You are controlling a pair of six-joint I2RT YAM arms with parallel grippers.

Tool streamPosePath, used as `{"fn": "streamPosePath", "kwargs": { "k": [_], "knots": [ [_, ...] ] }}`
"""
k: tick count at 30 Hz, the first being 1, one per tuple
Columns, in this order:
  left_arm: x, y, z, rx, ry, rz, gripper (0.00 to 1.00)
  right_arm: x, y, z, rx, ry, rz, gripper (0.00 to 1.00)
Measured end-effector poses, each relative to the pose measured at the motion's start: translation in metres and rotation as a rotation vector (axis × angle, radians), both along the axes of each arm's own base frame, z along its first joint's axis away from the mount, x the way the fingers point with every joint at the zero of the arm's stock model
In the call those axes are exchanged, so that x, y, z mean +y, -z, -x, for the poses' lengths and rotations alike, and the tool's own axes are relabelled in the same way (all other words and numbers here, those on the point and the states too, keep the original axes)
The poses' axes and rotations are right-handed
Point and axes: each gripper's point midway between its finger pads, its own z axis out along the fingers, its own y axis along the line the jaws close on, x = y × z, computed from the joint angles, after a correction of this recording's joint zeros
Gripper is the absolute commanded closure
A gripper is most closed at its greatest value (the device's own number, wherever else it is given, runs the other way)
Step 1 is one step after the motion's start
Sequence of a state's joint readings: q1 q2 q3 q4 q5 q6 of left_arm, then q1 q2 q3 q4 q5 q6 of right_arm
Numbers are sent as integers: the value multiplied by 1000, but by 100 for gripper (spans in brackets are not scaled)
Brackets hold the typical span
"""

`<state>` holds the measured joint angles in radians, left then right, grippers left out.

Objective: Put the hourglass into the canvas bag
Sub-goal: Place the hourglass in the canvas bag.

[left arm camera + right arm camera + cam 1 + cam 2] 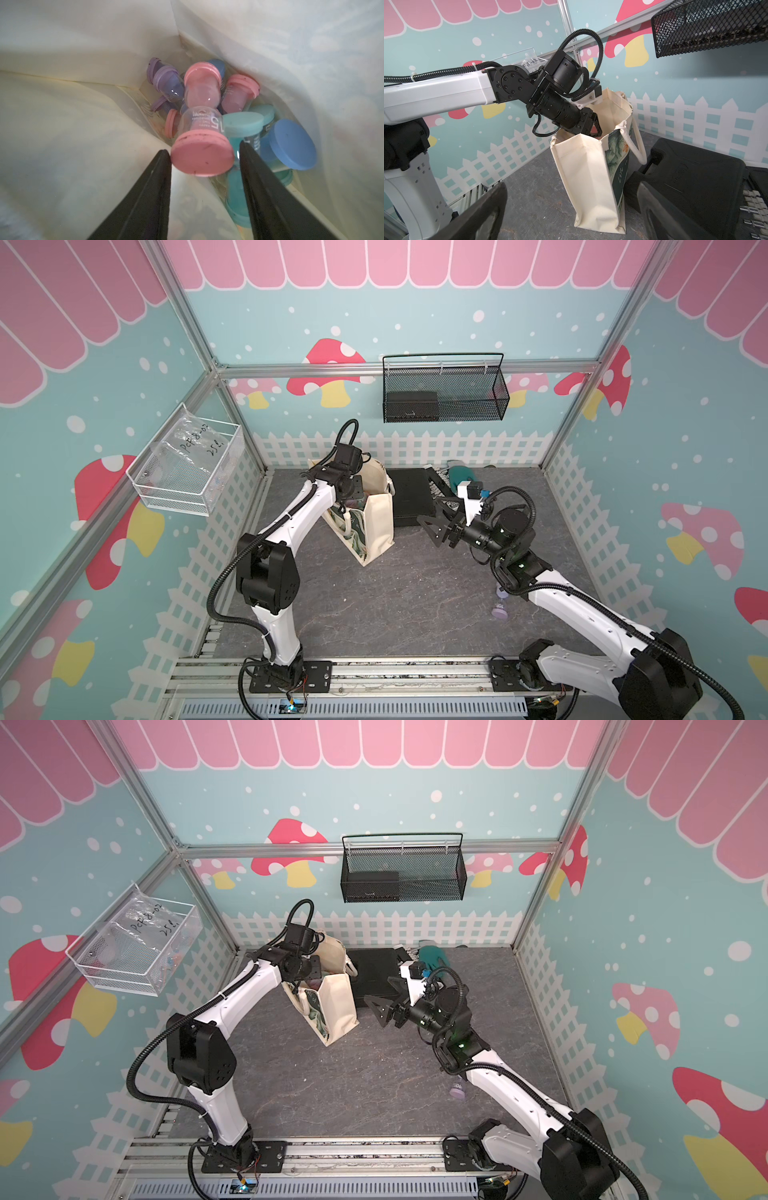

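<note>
The cream canvas bag (pixel 380 526) (pixel 340 1006) (pixel 581 166) stands upright at the back of the table. My left gripper (pixel 203 151) (pixel 596 128) reaches down into its mouth, jaws open. A pink hourglass (pixel 202 133) lies just beyond the fingertips, its cap between them with a gap on one side. It rests on several other hourglasses, purple (pixel 166 83), teal (pixel 243 124) and blue (pixel 293 145), at the bag's bottom. Another purple hourglass (pixel 500 608) (pixel 458 1090) lies on the table under the right arm. My right gripper (pixel 436 516) (pixel 382 994) (pixel 573 185) hovers open beside the bag, holding nothing.
A flat black case (pixel 411 497) (pixel 691 176) lies right of the bag, with a teal object (pixel 459 475) to the right of it. A black mesh basket (pixel 444 393) hangs on the back wall and a clear bin (pixel 187 464) on the left wall.
</note>
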<state>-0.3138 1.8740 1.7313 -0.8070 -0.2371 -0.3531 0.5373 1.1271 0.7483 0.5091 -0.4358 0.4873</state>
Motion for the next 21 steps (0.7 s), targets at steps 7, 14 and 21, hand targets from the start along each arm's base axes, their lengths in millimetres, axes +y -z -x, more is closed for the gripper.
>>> {"fn": "streamPosePath", "kwargs": {
  "k": [7,14,21],
  "knots": [
    [-8,-18,0,-31,26,43,33,-5,15,-4,59,41,37,0],
    [-22,-71,11,-142,76,118,24,-19,27,-12,136,139,103,0],
    [-50,-133,47,-316,174,232,12,-49,50,-28,254,341,201,0]
  ]
}}
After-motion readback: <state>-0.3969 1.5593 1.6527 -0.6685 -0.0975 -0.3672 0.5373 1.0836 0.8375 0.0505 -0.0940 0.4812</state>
